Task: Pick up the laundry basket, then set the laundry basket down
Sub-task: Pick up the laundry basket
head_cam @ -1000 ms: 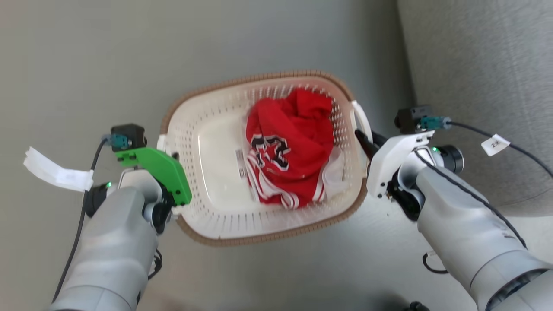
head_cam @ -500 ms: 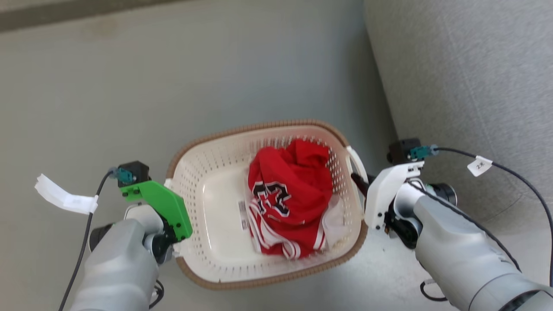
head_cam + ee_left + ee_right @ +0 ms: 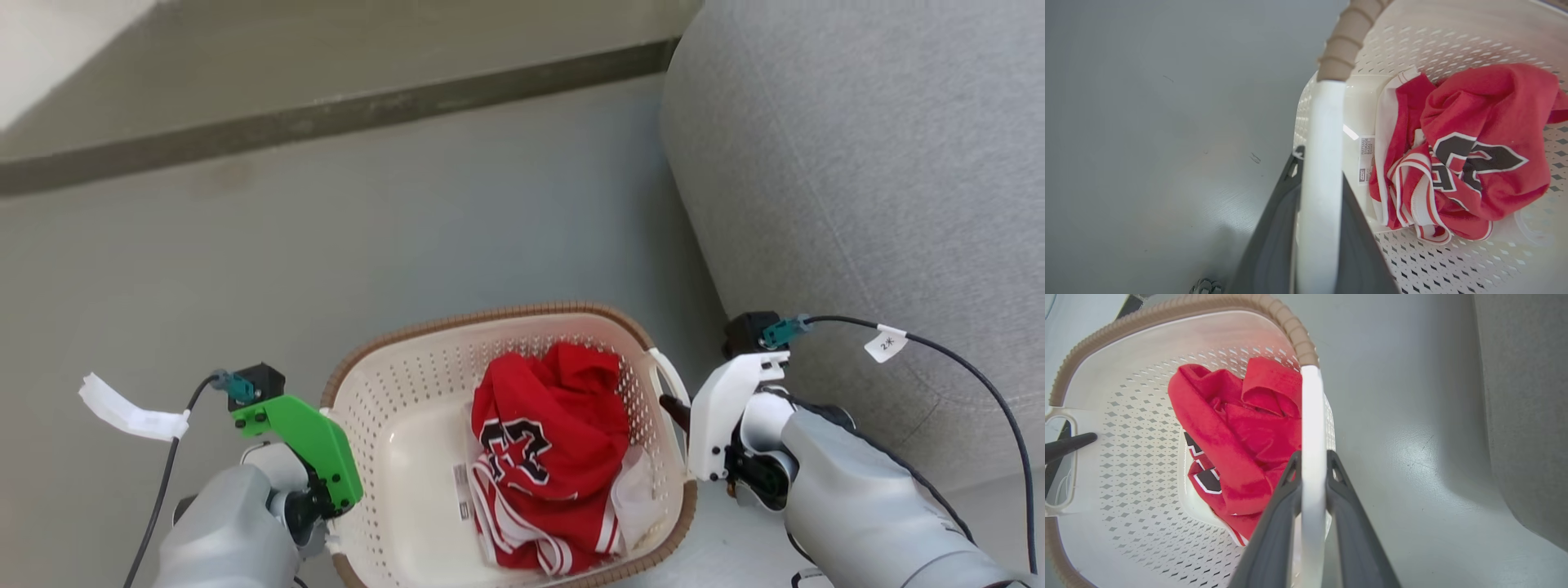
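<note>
Laundry basket (image 3: pixel 392 457), cream with perforated walls and a brown woven-look rim, fills the lower middle of the head view, held between the two arms over the grey floor (image 3: pixel 408 229); whether its base touches the floor cannot be told. A crumpled red jersey (image 3: pixel 555 433) with a black, white-edged number lies in its right half, beside a small printed label (image 3: pixel 463 490) on the bare bottom. In the left wrist view the left gripper (image 3: pixel 1319 167) has its two dark fingers closed on the white left loop handle (image 3: pixel 1321 122), one finger on each side, with the basket wall (image 3: pixel 1453 41) and the jersey (image 3: pixel 1474 122) to the right. In the right wrist view the right gripper (image 3: pixel 1313 455) is likewise clamped on the white right loop handle (image 3: pixel 1312 408), the jersey (image 3: pixel 1241 416) lying left of it inside the basket (image 3: pixel 1126 465). In the head view the right gripper (image 3: pixel 676 408) meets that handle (image 3: pixel 665 376) at the basket's right side. A grey fabric sofa (image 3: pixel 857 163) fills the upper right, near the basket.
</note>
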{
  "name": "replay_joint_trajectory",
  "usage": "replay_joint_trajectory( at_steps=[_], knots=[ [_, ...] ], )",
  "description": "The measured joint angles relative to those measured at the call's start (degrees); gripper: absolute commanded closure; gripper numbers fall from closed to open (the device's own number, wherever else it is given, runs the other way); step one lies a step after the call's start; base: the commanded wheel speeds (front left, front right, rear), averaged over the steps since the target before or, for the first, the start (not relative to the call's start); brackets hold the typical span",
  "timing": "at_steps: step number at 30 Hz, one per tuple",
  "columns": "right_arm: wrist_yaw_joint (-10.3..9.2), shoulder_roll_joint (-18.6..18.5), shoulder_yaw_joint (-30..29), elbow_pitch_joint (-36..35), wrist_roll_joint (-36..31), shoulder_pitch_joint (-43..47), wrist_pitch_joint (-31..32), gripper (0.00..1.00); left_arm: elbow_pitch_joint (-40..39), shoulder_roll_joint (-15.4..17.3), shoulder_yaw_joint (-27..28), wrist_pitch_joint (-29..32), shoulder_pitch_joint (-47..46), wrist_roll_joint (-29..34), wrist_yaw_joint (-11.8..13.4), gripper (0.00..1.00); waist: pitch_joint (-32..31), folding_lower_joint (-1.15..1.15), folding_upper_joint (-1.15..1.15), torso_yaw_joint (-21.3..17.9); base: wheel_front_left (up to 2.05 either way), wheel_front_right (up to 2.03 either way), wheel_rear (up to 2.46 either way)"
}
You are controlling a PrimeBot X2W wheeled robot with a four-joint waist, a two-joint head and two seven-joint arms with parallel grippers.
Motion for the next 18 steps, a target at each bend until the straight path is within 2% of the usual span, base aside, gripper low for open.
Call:
replay_joint_trajectory(
  at_steps=[18],
  knots=[
    [-0.02,-0.5,1.7,-0.6,4.9,2.0,7.5,1.0,1.0,0.2,0.1,5.9,2.4,-2.9,-0.2,1.0,-9.2,0.0,0.0,-1.4,0.0,0.0,0.0]
  ],
)
